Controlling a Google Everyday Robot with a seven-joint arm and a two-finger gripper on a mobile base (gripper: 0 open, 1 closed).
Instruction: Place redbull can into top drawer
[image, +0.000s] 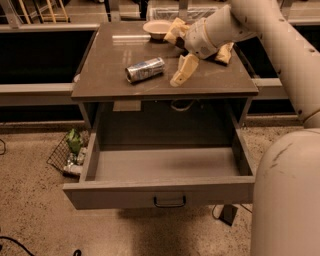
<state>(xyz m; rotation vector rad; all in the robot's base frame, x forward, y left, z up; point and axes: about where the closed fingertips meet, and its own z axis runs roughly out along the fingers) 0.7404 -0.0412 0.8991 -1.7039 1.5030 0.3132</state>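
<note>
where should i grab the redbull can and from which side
Across its middle, from above: the redbull can lies on its side on the cabinet top, long axis roughly left-right, curved flanks free. The tool hovers just right of it in the picture, apart.

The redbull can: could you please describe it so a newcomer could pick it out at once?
Find the grey cabinet top above the open top drawer. Near its middle, close beside the gripper, the redbull can lies on its side. It is the only shiny silver cylinder there, unlike the pale bowl behind.
</note>
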